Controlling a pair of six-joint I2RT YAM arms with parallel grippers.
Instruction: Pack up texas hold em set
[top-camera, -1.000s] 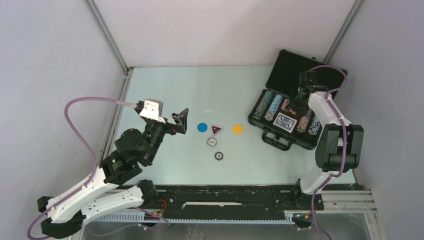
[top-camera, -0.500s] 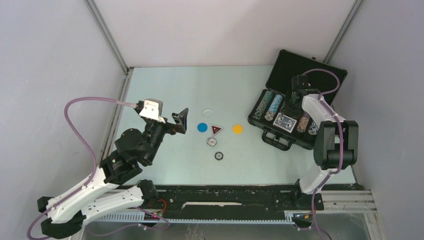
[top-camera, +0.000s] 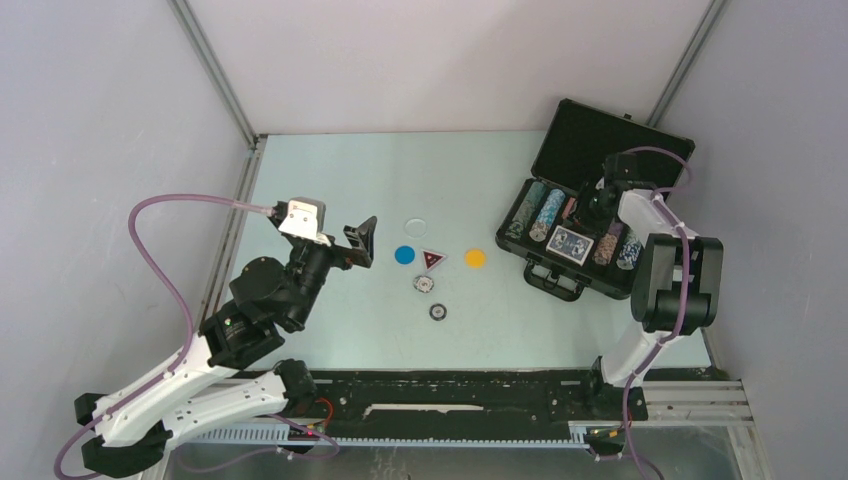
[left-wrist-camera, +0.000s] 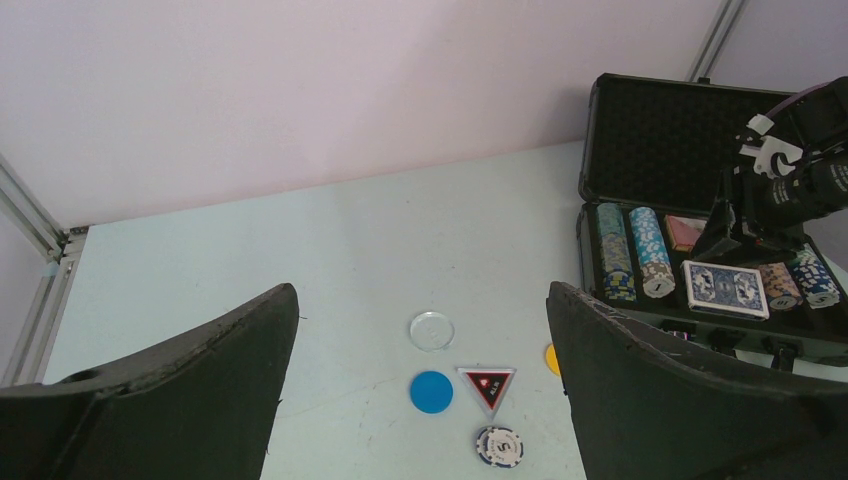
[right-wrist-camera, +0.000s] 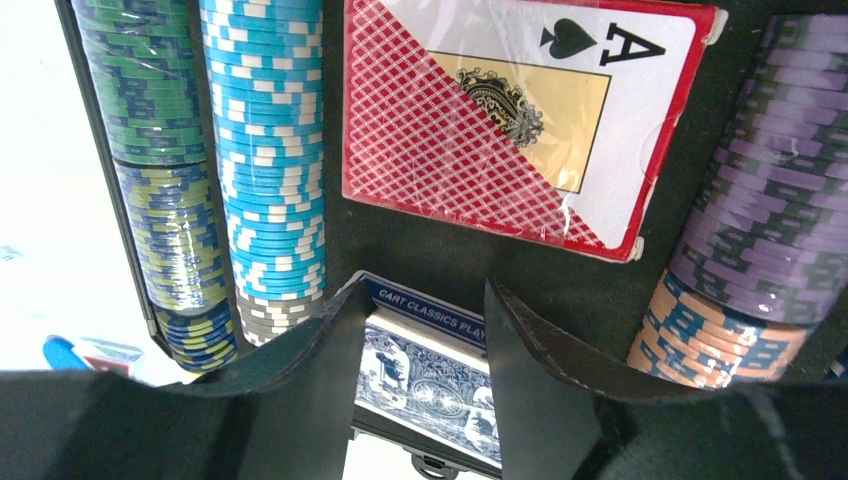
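Top external view: the black briefcase (top-camera: 603, 135) lies open at the table's (top-camera: 330, 180) far right, probably heavy and rigid, best lifted by its front handle (top-camera: 552, 280). Inside it, the chip rows (top-camera: 545, 212) look dense and spill-prone, and the wrapped red deck (right-wrist-camera: 520, 110) and blue deck (top-camera: 570, 244) look stiff but slick. The right gripper (top-camera: 595, 203) hangs over the red deck, jaws part spread and empty, while the left gripper (top-camera: 362, 240) hovers mid-left, jaws spread wide and empty. Loose mid-table, well apart from the case, lie the red triangle (top-camera: 432, 260), clear disc (top-camera: 415, 225), blue disc (top-camera: 404, 254), orange disc (top-camera: 475, 258) and two chips (top-camera: 424, 284); they are thin and flat, likely hard to pinch, and nothing blocks them.
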